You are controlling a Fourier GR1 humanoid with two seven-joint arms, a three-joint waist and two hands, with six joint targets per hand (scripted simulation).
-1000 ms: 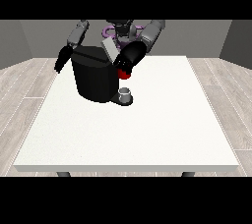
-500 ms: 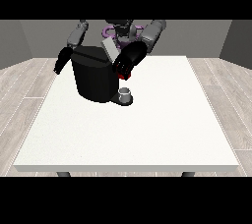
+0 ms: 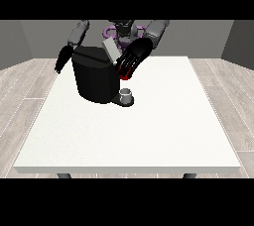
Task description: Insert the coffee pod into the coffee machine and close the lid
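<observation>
The black coffee machine (image 3: 95, 80) stands at the table's back left, its grey lid (image 3: 110, 49) tilted up. The hand at the view's right (image 3: 133, 57) reaches down to the machine's upper right corner with straight fingers (image 3: 124, 66) pointing down-left. Their tips are at a red thing at the machine (image 3: 124, 76). The hand at the view's left (image 3: 63, 59) hangs beside the machine's left flank with its fingers straight, holding nothing. A small grey thing (image 3: 127, 94) sits on the machine's base at the front; I cannot tell whether it is the pod.
The white table (image 3: 149, 131) stretches towards the camera and to the right of the machine. The robot's torso (image 3: 123, 29) stands just behind the machine. A wooden floor surrounds the table.
The hand at the view's left has stayed at about the same height at the machine's side. The hand at the view's right has barely shifted at the machine's top corner.
</observation>
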